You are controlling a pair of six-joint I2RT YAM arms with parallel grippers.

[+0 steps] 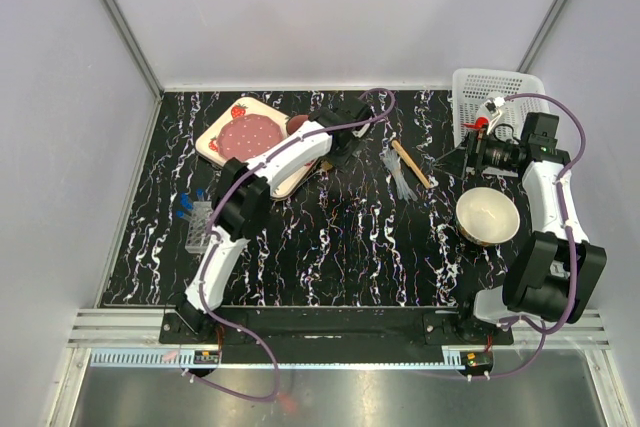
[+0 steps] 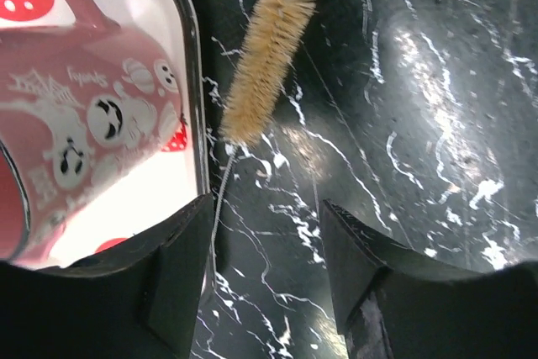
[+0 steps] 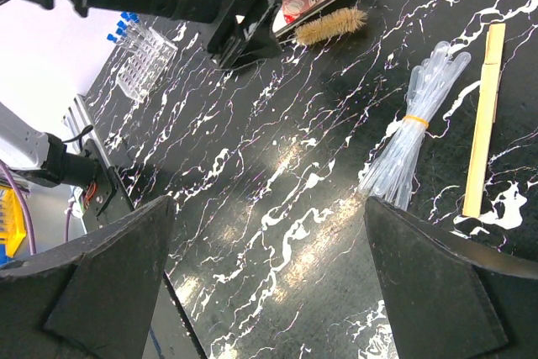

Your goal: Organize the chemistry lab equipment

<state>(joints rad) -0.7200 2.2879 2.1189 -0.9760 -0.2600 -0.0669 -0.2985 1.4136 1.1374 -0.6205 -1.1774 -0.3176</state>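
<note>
**A:** Where is the test-tube brush point(image 2: 269, 56)?

**B:** Flat on the worktop point(image 2: 437, 124), just beside the rim of the strawberry tray point(image 2: 195, 81), with its bristle head pointing away from the left pincer point(image 2: 265, 279). Its thin wire stem point(image 2: 220, 199) runs back between the two fingers, nearer the tray-side one.

**A:** Gripped?

**B:** Not that I can see. The left pincer stands at a middling gap astride the wire, with nothing pinched. The right pincer point(image 3: 273, 283) is spread wide and empty, above the worktop near the droppers point(image 3: 412, 136).

**A:** What might go wrong?

**B:** I'd say the wire. It is so thin and low that the fingers could meet above it or roll it aside. The tray-side finger sits right at the rim, so it could shove the tray and the mug point(image 2: 84, 124) on it. If caught at the stem's end, the head may sag and swing.

**A:** Counts?

**B:** One brush, one banded bundle of droppers and one wooden stick point(image 3: 483, 124) beside it. One tube rack point(image 1: 198, 227) with blue-capped tubes point(image 1: 185, 209) too small to count. One red-capped bottle point(image 1: 487, 119) in one white basket point(image 1: 500, 82). One bowl point(image 1: 487, 217), one tray, one plate point(image 1: 252, 135), one mug
</note>
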